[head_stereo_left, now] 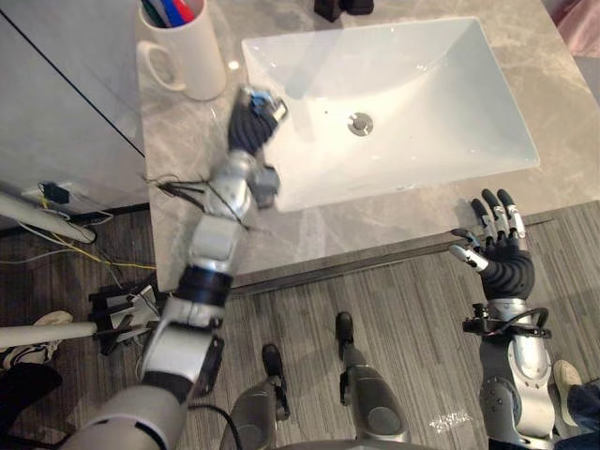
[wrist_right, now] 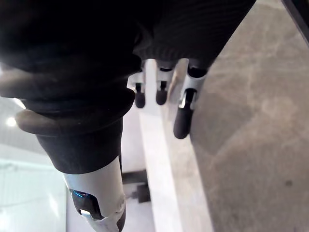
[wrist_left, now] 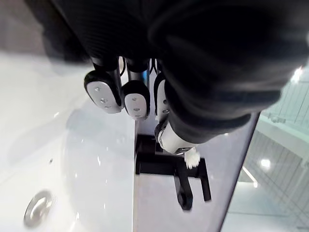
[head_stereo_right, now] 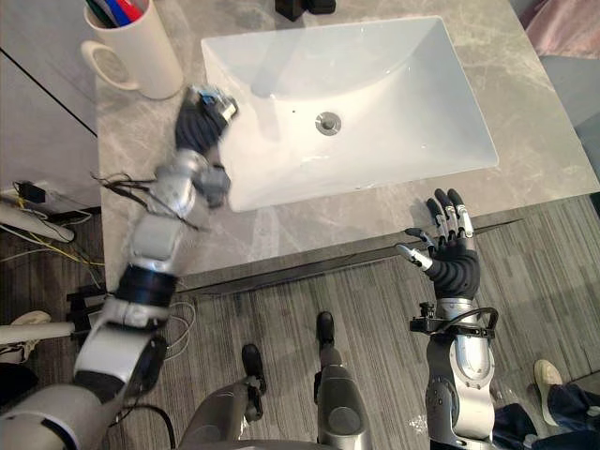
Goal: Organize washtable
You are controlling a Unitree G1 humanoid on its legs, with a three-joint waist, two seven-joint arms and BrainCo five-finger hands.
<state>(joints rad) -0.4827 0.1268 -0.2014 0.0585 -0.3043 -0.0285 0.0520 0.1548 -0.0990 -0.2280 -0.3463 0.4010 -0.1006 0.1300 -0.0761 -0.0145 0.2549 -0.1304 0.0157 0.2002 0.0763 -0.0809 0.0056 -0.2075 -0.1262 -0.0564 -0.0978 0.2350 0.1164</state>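
A grey marble table carries a white rectangular sink with a round metal drain near the middle of its floor. At the far left corner of the table stands a white mug, upright, its handle turned toward the table's left edge. Red, blue and dark sticks stand in it; whether they are brushes or pens cannot be told. The mug sits just beside the sink's far left corner, apart from it. A black fixture sits at the far edge of the table behind the sink. The left hand is over the sink's left rim, near its far left corner and close to the mug without touching it. In its wrist view the fingers are curled in toward the palm, and a small white bristly tip sticks out by the thumb, apparently gripped there. What the tip belongs to cannot be told. The right hand is off the near edge of the table, over the wood floor, in front of the sink's near right corner. Its fingers are straight and spread, the thumb set apart, and it holds nothing.
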